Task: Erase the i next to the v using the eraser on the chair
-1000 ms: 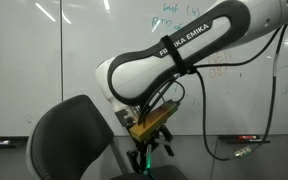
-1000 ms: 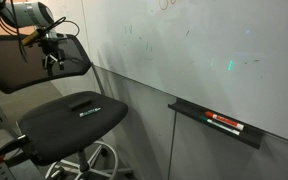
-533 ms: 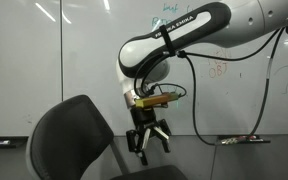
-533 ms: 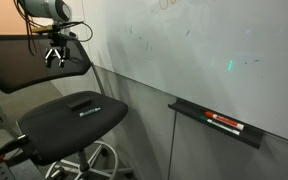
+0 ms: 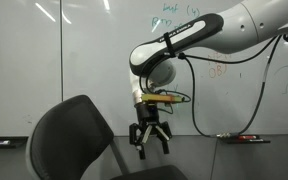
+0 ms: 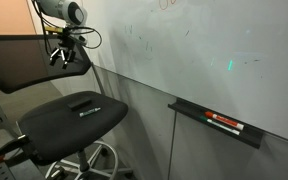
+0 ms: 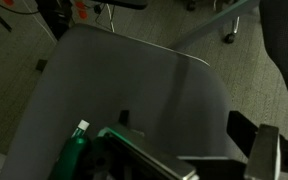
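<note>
Item: eraser (image 6: 81, 102), a dark flat block lying on the seat of the chair (image 6: 14, 65), on the side nearest the whiteboard (image 6: 214, 40). The i and the v are too faint to pick out.

Tool: gripper (image 5: 151, 150), claw spread wide and empty, hanging above the seat. The eraser is at its 5 o'clock in an exterior view.

Hazard, as judged: a skewed descent could push the low block off the cushion. A knock against the chair back could swivel the seat.

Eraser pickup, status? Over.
Gripper open, empty, hanging above the chair seat. Eraser flat on the seat, untouched. Nothing visible between them.
</note>
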You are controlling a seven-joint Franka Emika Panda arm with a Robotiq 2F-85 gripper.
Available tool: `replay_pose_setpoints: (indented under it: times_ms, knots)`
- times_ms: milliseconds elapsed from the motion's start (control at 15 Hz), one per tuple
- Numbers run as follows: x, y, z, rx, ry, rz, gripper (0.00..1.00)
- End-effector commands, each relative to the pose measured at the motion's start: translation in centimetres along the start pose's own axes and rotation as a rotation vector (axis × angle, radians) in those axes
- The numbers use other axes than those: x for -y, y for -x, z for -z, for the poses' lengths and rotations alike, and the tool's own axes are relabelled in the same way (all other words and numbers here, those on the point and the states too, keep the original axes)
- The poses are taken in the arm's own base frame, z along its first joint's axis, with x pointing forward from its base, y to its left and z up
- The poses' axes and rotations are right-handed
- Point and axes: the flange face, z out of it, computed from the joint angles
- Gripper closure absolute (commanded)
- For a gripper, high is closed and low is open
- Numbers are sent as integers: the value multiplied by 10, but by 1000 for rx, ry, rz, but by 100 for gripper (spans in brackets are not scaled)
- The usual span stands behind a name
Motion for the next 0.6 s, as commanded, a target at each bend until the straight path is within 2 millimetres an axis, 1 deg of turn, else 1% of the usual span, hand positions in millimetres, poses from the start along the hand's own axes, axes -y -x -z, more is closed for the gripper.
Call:
replay_pose_setpoints:
  times_ms: [0,267,533]
  knots:
    - [12,-1,12,-102,-32,27,0]
    - [21,-1,28,-287,38,57,0]
    - [15,-10,39,-439,188,65,0]
